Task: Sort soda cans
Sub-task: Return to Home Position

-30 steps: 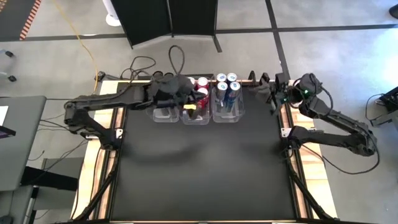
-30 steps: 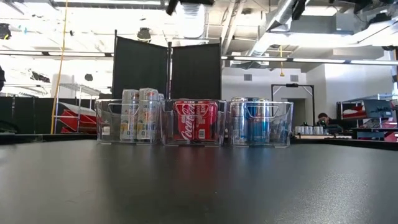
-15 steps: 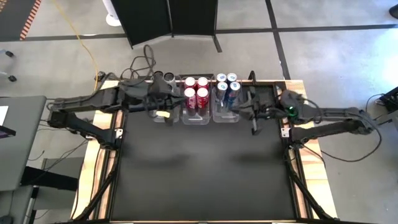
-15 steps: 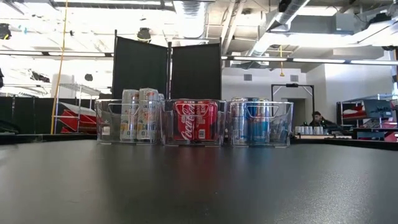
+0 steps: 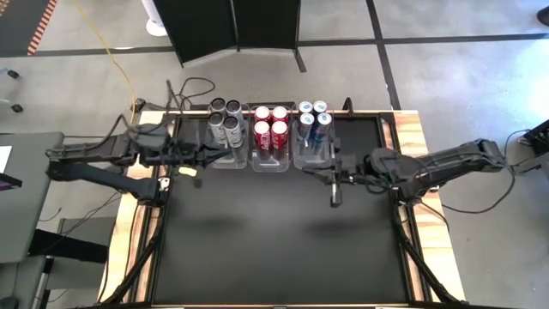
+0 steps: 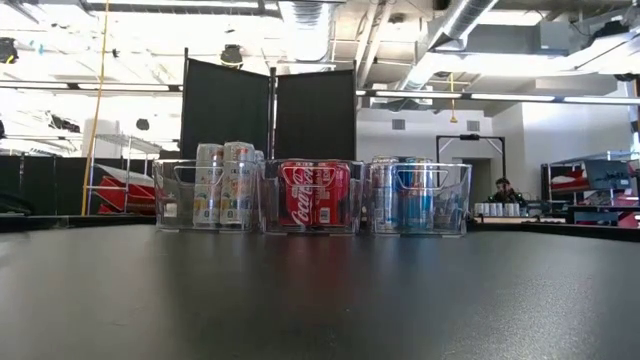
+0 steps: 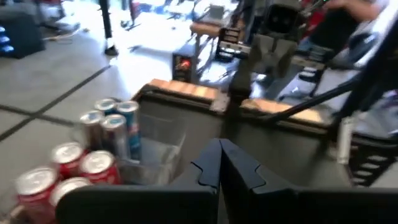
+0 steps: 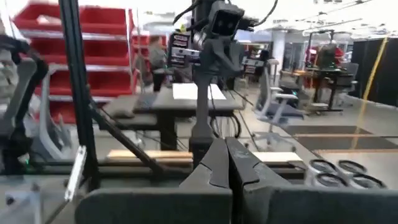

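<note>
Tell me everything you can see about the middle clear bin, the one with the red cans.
The middle bin is a clear, rectangular, open-topped plastic box. It stands upright on the black table near one edge, close between the left bin and the right bin; whether they touch cannot be told. Four upright red cans fill its half nearest that edge; the other half is bare.

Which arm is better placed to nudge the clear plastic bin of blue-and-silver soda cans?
Likely right. The right gripper, shut, lies at the front edge of the clear plastic bin of blue-and-silver soda cans; the left gripper, also shut, is beside the dark grey cans, farther off.
</note>
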You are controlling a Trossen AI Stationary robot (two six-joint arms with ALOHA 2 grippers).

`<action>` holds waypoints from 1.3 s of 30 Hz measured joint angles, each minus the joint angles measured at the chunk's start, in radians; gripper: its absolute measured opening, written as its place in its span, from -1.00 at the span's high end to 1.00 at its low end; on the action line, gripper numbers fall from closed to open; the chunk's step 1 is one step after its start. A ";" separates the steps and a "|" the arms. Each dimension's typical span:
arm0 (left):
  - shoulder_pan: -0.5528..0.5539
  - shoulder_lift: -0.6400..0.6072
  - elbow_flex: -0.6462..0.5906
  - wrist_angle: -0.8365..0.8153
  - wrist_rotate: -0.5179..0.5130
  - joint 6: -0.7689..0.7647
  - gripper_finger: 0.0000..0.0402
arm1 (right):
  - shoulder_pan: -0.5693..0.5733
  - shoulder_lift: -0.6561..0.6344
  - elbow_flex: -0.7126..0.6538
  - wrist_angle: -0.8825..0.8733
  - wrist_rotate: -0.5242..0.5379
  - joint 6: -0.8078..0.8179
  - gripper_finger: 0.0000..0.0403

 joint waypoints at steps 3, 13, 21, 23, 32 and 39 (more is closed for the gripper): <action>0.000 -0.096 -0.128 0.092 0.056 -0.021 1.00 | 0.035 -0.075 0.000 -0.127 0.071 -0.019 1.00; 0.012 -0.287 -0.465 0.138 0.062 0.021 1.00 | 0.023 -0.381 0.000 -0.692 0.140 0.073 1.00; 0.014 -0.291 -0.653 0.343 0.035 -0.025 1.00 | -0.018 -0.443 -0.025 -0.675 0.085 -0.015 1.00; 0.018 -0.295 -0.668 0.397 0.029 0.023 1.00 | -0.043 -0.463 -0.068 -0.635 0.070 -0.015 1.00; 0.053 -0.309 -0.669 0.381 0.018 0.132 1.00 | -0.175 -0.597 -0.193 -0.555 -0.053 -0.024 1.00; 0.053 -0.309 -0.669 0.382 0.070 0.210 1.00 | -0.215 -0.753 -0.279 -0.526 -0.121 -0.042 1.00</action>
